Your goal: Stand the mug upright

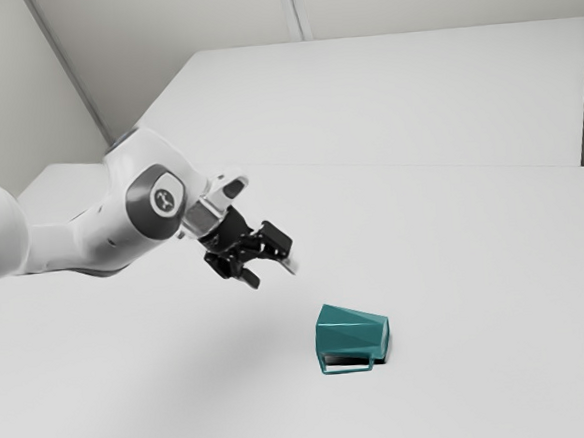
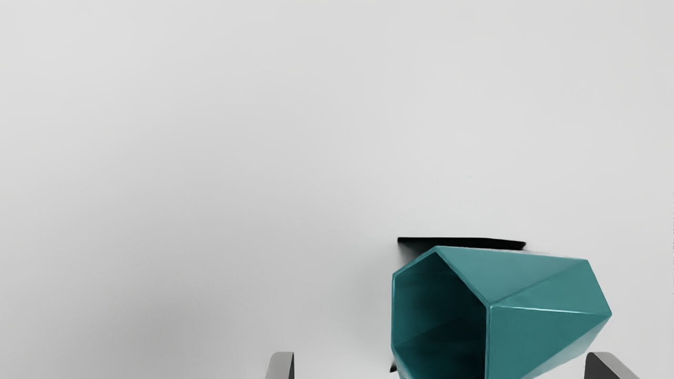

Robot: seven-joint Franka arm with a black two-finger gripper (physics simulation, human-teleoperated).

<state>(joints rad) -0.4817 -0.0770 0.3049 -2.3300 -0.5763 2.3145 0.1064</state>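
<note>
Mug: the teal faceted mug (image 1: 352, 331) lies on its side on the white desk (image 1: 496, 265), its mouth (image 2: 447, 310) turned toward the arm's side.
End effector: the black end effector (image 1: 273, 273) hangs above the desk, apart from the mug, its fingers (image 2: 281, 367) spread wide with nothing held.
Aim: the mug sits off-centre, nearer one finger, so centring over it should come before the descent.
Hand turn: the fingers are spaced roughly along the mug's length; about a quarter turn would let them straddle the body.
Grip: the body tapers away from the mouth, so a low, square hold on opposite walls should slip least; sloping facets could make it roll.
Handle: one finger needs room beside the handle (image 1: 348, 371), lest it catch.
Righting: lift a little, tip the mouth upward, and let go once the bottom rests flat.
Exterior view: gives the handle, on the side facing that camera, and the height still to cover.
Wrist view: gives the hollow inside and which end is open.
</note>
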